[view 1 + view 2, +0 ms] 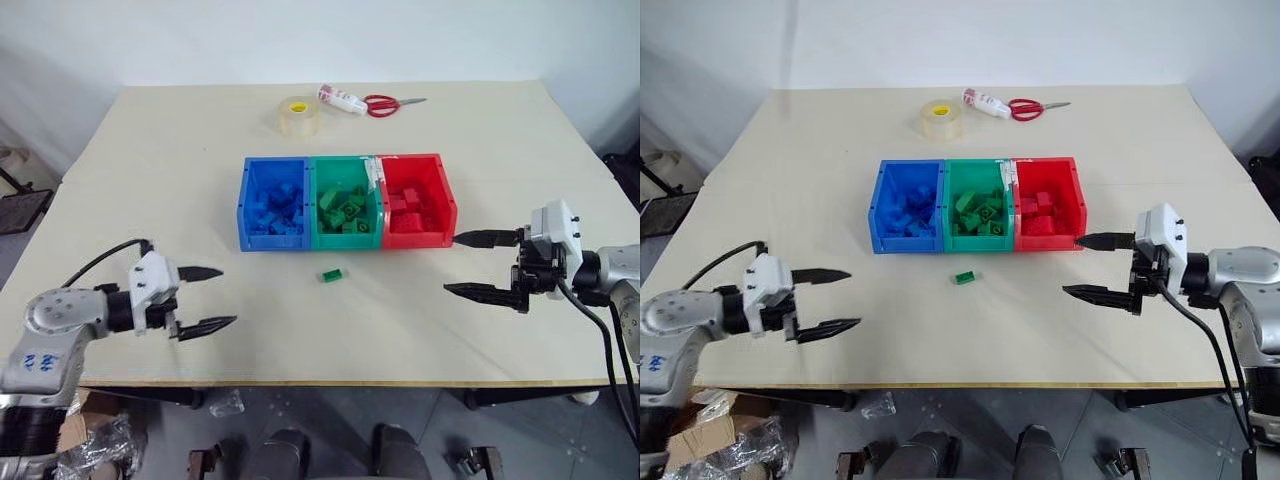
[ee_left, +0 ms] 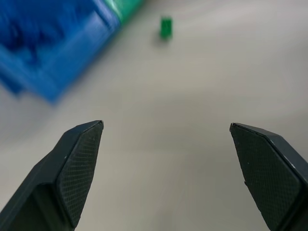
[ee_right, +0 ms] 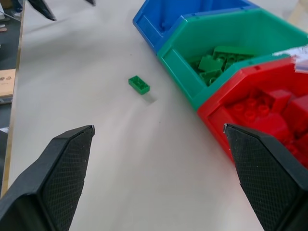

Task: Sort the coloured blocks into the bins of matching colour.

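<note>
Green block [image 1: 332,274] lying alone on the table [image 1: 150,180] just in front of the green bin [image 1: 346,212], between the blue bin [image 1: 273,203] and red bin [image 1: 415,199], with left gripper [image 1: 203,298] and right gripper [image 1: 484,264] both spread, empty, well apart.

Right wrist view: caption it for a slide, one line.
Open right gripper above the table, a lone green block lying loose before the filled bins.
</note>
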`<state>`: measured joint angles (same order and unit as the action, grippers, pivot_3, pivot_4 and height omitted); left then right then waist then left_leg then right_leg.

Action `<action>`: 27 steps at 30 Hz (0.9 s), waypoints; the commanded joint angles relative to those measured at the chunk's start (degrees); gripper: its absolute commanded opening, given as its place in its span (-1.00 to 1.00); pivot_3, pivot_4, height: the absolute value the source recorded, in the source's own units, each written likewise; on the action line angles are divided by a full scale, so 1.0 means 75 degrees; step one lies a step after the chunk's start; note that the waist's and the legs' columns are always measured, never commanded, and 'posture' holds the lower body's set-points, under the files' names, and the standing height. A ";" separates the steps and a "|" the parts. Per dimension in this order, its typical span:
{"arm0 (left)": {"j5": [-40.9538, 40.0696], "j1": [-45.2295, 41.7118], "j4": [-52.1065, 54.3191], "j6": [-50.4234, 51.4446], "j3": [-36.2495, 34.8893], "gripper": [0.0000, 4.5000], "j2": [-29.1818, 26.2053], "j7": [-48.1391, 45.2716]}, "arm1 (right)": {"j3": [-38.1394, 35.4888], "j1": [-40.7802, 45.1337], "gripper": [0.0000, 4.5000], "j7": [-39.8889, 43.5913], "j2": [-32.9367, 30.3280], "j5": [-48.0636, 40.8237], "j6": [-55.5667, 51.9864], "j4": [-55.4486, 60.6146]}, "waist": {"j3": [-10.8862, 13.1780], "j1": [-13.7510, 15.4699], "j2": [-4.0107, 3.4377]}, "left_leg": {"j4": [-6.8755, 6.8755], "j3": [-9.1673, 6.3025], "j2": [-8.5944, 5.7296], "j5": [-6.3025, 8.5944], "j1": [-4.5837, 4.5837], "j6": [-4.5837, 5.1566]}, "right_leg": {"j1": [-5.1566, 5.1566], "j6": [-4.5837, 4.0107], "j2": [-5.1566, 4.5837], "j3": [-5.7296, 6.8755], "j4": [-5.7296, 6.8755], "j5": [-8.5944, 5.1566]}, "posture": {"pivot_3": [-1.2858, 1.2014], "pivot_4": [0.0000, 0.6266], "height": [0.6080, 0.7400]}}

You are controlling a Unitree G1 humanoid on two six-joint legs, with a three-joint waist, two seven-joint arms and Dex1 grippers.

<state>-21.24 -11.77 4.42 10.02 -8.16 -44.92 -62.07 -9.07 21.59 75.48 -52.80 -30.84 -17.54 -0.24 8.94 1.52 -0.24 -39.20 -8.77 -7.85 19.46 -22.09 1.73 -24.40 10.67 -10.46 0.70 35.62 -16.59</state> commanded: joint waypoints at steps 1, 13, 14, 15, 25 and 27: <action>0.0381 -0.0645 0.0361 0.0152 0.0885 0.99 0.0583 0.0457 | -0.0108 0.0097 1.00 0.0024 0.0004 0.0001 0.0116 0.0068 | 0.0000 -0.0022 0.0001 | 0.0000 0.0001 0.0000 0.0000 -0.0001 0.0000 | -0.0001 0.0000 0.0000 0.0000 -0.0002 0.0000 | 0.03 -0.52 1.00; 0.1912 -0.2647 -0.2096 -0.0310 0.2897 0.99 0.2628 0.1048 | -0.0641 -0.0613 1.00 -0.0450 -0.0082 -0.0145 -0.0126 0.0824 | 0.0000 -0.0057 0.0001 | 0.0001 0.0008 0.0001 0.0000 -0.0002 0.0000 | -0.0010 0.0001 0.0003 0.0003 0.0005 0.0000 | 0.03 -0.52 1.00; 0.1976 -0.2742 -0.2225 -0.0329 0.2950 0.99 0.2733 0.1071 | -0.0727 -0.0744 1.00 -0.0506 -0.0095 -0.0170 -0.0147 0.0926 | 0.0000 -0.0046 0.0001 | 0.0001 0.0008 -0.0001 0.0000 -0.0002 0.0000 | -0.0011 0.0001 0.0001 0.0002 0.0006 0.0000 | 0.03 -0.52 1.00; 0.2065 -0.2844 -0.2369 -0.0275 0.3013 0.99 0.2805 0.1101 | -0.0806 -0.0859 1.00 -0.0560 -0.0105 -0.0192 -0.0178 0.1020 | 0.0000 -0.0042 0.0001 | -0.0001 0.0008 -0.0002 0.0000 -0.0003 0.0000 | -0.0010 0.0001 0.0001 0.0002 0.0007 0.0001 | 0.03 -0.52 1.00; 0.2447 -0.3464 -0.3450 -0.0477 0.3082 -0.28 0.3336 0.1230 | -0.1415 -0.1691 1.00 -0.0991 -0.0077 -0.0371 -0.0425 0.1770 | -0.0001 -0.0023 0.0003 | -0.0009 0.0010 -0.0003 0.0000 -0.0003 0.0001 | -0.0007 0.0005 0.0001 0.0001 0.0008 0.0002 | 0.03 -0.52 1.00; 0.2489 -0.3511 -0.3508 -0.0506 0.3087 -0.56 0.3338 0.1208 | -0.1484 -0.1787 1.00 -0.1040 -0.0089 -0.0394 -0.0442 0.1837 | -0.0001 -0.0024 0.0003 | -0.0009 0.0011 -0.0003 -0.0001 -0.0003 0.0001 | -0.0007 0.0005 0.0001 0.0001 0.0008 0.0002 | 0.03 -0.52 1.00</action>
<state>-3.10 -37.58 -21.49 7.10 14.76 -19.96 -52.95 -17.89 8.30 68.11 -52.79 -32.75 -20.67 11.59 8.94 1.34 -0.22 -39.26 -8.69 -7.87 19.45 -22.11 1.74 -24.45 10.71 -10.46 0.71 35.68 -16.57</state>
